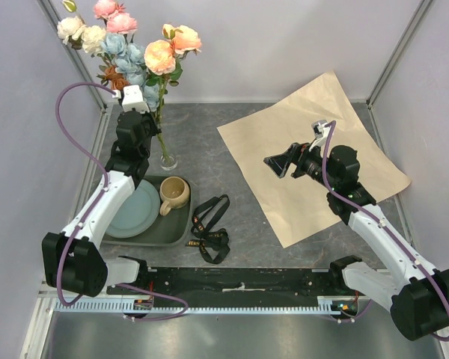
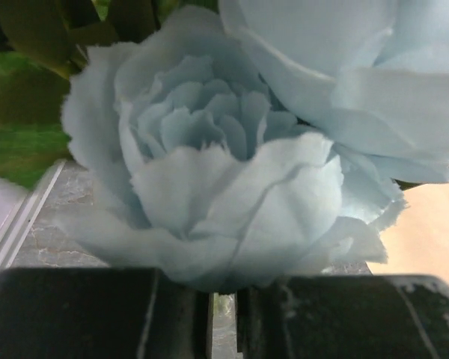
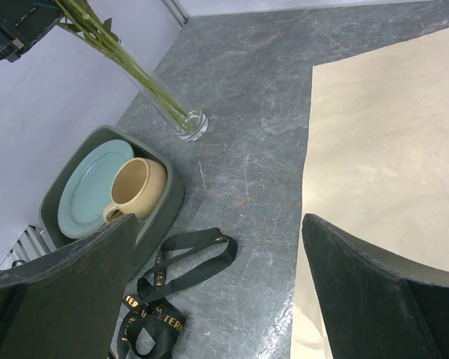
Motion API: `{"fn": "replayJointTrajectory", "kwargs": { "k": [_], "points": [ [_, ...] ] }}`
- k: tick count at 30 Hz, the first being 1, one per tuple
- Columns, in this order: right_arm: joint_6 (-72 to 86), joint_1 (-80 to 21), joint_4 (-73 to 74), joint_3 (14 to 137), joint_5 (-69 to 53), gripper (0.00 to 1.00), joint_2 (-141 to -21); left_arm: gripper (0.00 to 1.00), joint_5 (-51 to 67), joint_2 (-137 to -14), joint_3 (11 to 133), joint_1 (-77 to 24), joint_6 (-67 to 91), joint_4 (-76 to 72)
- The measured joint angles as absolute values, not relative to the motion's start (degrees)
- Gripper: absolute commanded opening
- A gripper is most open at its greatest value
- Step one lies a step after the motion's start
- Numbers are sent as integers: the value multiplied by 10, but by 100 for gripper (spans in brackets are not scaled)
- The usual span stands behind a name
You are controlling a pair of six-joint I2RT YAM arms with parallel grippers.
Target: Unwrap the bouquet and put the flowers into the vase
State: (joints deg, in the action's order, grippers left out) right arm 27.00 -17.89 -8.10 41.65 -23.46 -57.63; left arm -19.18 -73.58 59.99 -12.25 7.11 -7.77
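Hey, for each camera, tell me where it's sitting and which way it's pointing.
Top external: above and behind the bases, looking down on the table; the left arm and right arm show.
Left wrist: on the left arm, against a light blue bloom; its fingers line the bottom edge.
Right wrist: on the right arm, looking down at the vase, mug and ribbon; its open fingers frame the bottom.
Shared by top and right wrist: vase, mug, ribbon.

My left wrist view swamped by a blurred light blue bloom (image 2: 232,172), much behind it lost to me, left fingers (image 2: 75,314) cropped at the bottom edge, from my right wrist the vase (image 3: 187,123) indistinct at its rim, ribbon (image 3: 161,314) lettering partly legible.
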Motion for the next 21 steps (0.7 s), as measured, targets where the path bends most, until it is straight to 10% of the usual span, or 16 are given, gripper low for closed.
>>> {"fn": "replayJointTrajectory", "kwargs": {
  "k": [21],
  "points": [
    [270, -179, -81, 416, -235, 98, -576, 74, -193, -723, 603, -122, 77, -25]
  ]
}}
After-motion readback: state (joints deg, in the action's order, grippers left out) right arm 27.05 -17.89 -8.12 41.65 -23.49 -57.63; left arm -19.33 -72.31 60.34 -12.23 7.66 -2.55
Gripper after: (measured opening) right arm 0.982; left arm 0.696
